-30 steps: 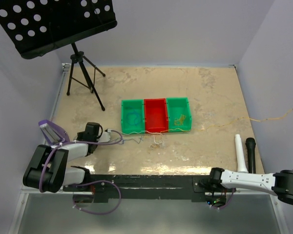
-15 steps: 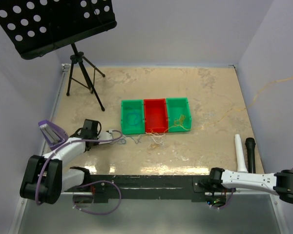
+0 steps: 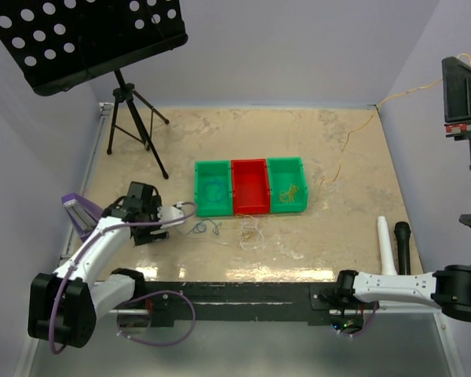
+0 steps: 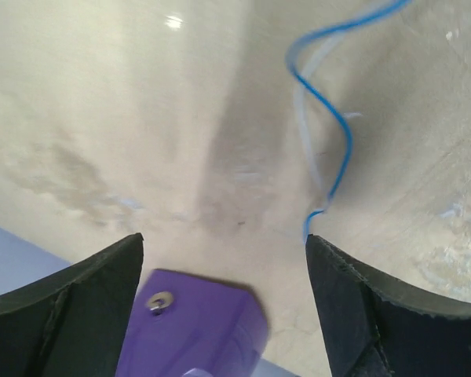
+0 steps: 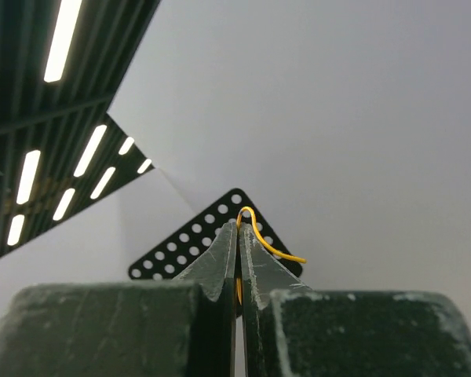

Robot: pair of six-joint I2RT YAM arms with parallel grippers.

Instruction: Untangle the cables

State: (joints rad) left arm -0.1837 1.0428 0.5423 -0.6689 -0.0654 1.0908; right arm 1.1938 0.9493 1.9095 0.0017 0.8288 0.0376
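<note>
Your yellow cable (image 3: 341,153) climbs from the table beside the right-hand green bin (image 3: 286,160) toward two o'clock, up to your right gripper (image 5: 239,229), held high with its fingers pressed tight together on it. The blue cable (image 4: 330,149) lies on the table (image 3: 337,236) at three o'clock from your left gripper (image 4: 224,247), which is spread wide and holds nothing.
</note>
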